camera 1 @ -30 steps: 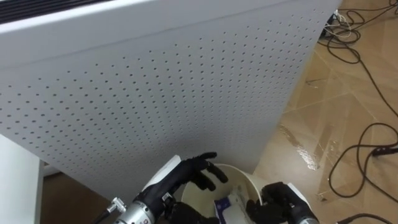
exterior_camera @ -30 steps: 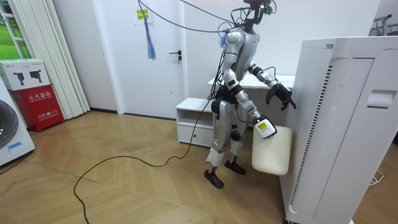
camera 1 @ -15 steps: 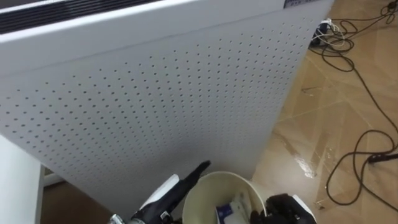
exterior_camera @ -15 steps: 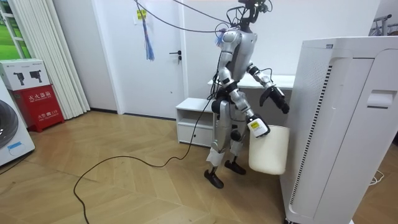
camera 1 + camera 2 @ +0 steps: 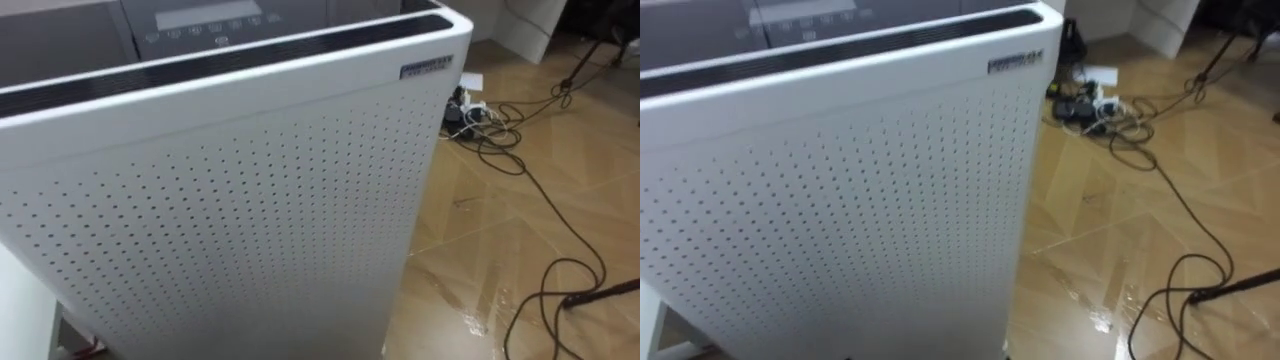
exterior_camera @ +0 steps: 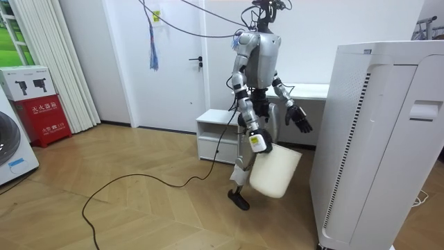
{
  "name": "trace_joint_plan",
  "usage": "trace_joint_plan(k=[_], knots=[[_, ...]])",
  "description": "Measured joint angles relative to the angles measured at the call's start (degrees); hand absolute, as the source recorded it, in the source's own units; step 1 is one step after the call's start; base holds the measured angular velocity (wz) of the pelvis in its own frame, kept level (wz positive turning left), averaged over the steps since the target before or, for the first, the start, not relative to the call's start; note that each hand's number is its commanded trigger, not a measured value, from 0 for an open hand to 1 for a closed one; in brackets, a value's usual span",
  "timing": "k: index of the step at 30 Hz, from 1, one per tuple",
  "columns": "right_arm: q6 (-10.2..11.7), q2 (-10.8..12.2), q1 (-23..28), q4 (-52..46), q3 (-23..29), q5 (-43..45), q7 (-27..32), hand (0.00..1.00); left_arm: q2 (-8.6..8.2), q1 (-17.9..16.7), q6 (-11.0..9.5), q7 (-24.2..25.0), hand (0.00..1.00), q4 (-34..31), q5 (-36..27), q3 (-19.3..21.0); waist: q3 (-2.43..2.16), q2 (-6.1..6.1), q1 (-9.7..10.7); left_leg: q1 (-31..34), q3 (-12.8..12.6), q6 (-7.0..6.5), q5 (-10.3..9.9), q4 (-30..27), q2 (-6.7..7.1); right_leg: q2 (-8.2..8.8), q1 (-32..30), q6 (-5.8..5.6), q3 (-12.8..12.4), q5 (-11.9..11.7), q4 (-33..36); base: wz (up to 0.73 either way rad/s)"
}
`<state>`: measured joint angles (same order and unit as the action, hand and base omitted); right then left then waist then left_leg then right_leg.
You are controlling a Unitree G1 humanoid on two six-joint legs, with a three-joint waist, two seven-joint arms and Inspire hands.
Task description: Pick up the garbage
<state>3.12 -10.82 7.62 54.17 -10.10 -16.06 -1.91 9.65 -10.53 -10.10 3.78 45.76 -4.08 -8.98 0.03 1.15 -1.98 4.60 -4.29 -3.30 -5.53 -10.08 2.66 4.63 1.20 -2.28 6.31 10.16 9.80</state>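
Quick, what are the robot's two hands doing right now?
Left hand: open, holding nothing.
Right hand: closed on the rim of the white bin.

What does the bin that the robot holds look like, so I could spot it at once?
Find the tall white appliance on the room view's right; the robot stands just beside it. The bin hangs tilted from its right hand, beside its legs: a plain cream bucket with rounded sides, unlike the boxy white furniture around it.
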Motion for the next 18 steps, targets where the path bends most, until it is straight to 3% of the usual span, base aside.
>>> trace_joint_plan(k=[2, 6, 12, 15, 18], knots=[[0.9, 0.6, 0.1, 2.7, 0.4, -0.9, 0.7, 1.0, -0.06, -1.1, -0.6, -2.0, 0.0, 3.2, -3.3, 0.2, 0.11, 0.25, 0.2, -0.4, -0.4, 0.05, 0.0, 0.5, 0.0, -0.09, 0.0, 0.03, -0.7, 0.0, -0.1, -0.15], [3.1, 2.0, 0.5, 10.7, 5.3, -4.1, 1.3, 1.0, -0.99, -1.8, -1.6, -6.0, 0.0, 9.8, -4.3, 4.9, 0.31, 1.13, 0.3, -1.7, -0.5, 0.28, -0.4, 0.9, 0.04, -0.14, 1.4, 0.04, -0.9, 0.0, -0.9, 0.0], [4.1, 2.5, 0.7, 15.1, 9.7, -4.9, 1.4, 1.0, -2.56, -3.1, -1.7, -7.8, 0.0, 13.4, -4.5, 11.4, 0.2, 1.43, 0.3, -2.8, -0.4, 0.35, -1.3, 0.6, 0.04, -0.2, 3.0, 0.1, -0.9, 0.1, -1.2, -0.02], [4.4, 2.5, 0.9, 16.7, 11.4, -5.0, 1.0, 1.0, -2.98, -2.8, -1.5, -8.0, 0.0, 16.6, -4.8, 12.5, 0.14, 1.38, 0.6, -3.8, -0.4, 0.49, -2.0, 0.4, 0.04, -0.2, 4.3, 0.17, -0.7, 0.2, -1.6, 0.0], [3.4, 2.5, 1.1, 17.4, 13.1, -5.4, 0.4, 1.0, -3.07, -2.7, -0.5, -7.5, 0.0, 19.8, -7.8, 13.6, 0.01, 1.36, 0.8, -4.5, -0.6, 0.59, -2.4, 0.4, -0.03, -0.25, 4.9, 0.23, -0.9, 0.3, -1.9, -0.05]])
